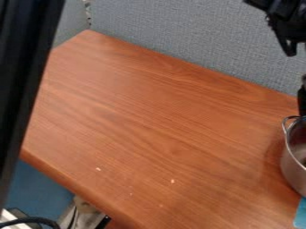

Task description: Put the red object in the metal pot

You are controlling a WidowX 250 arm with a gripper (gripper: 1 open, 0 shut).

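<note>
The metal pot (294,161) stands at the table's right edge, cut off by the frame, so only its rim and left wall show. A reddish tint lies inside it; I cannot tell whether that is the red object or a reflection of the wood. Otherwise the red object is not visible. My gripper (284,25) is a black shape at the top right, above and behind the pot, also cut by the frame. It holds nothing that I can see, and its jaws appear spread.
The wooden table (156,116) stretches left from the pot. A blurred dark bar (21,80) close to the lens covers the left side. A grey wall (180,31) runs behind the table. A dark piece (301,91) hangs just above the pot.
</note>
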